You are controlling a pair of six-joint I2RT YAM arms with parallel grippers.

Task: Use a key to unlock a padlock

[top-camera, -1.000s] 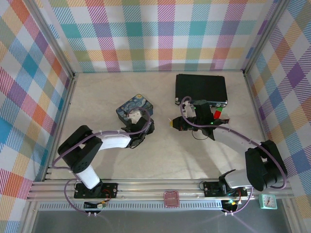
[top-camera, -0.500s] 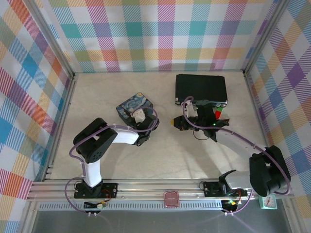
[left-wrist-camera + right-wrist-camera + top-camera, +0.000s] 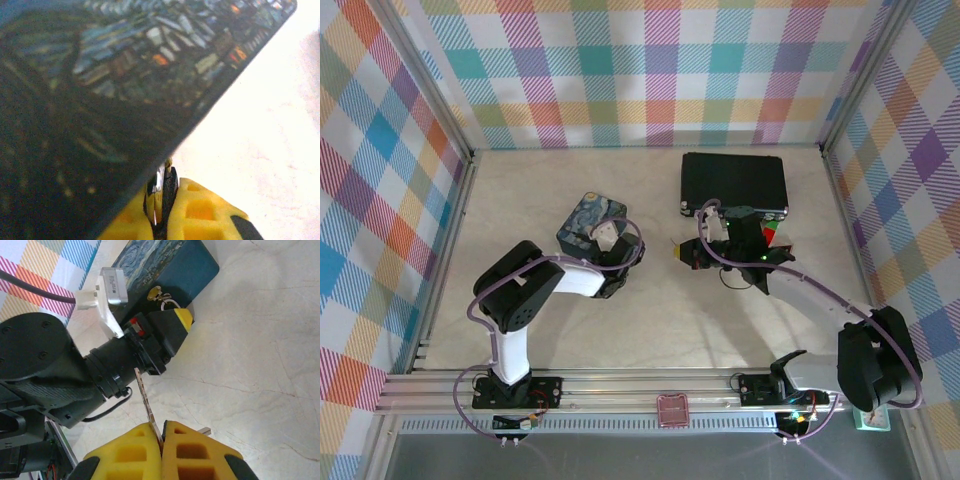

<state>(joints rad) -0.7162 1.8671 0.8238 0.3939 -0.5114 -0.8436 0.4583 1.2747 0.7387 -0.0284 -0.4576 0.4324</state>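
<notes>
Left wrist view, lower centre: left claw [image 3: 161,212], jaws drawn together on a thin silvery and dark metal piece, read as the padlock [image 3: 160,184]. Sits under the lower edge of the blue-and-yellow painted tin [image 3: 100,90]. Touching or just beside, cannot tell. Keyhole not visible here.

Right wrist view, bottom centre: right claw [image 3: 161,436], jaws clamped tight on the key [image 3: 144,392], seen edge-on, slanting up and left in frame. Upper middle of the same view: small brassy bit and thin wire loop at the yellow tip of left claw, beside the tin. Probably the padlock's end, too small to be sure. Key tip and padlock apart, not lined up.

Top view: both claws near mid-frame over the pale surface [image 3: 650,320], left one at the tin, right one just below the flat black case [image 3: 733,180].

Judged step: bringing key to keyhole. Nothing inserted yet.

Risks from here:
- Shallow hold on a fingertip-sized padlock. May twist or pop out under the key's push.
- Thin key pinched between flat faces. May pivot if the tip lands off-centre on the lock body.
- Tin close against left claw. May get shoved or block the approach.
- Keyhole facing unknown. Cannot tell whether the key's present slant suits it.
</notes>
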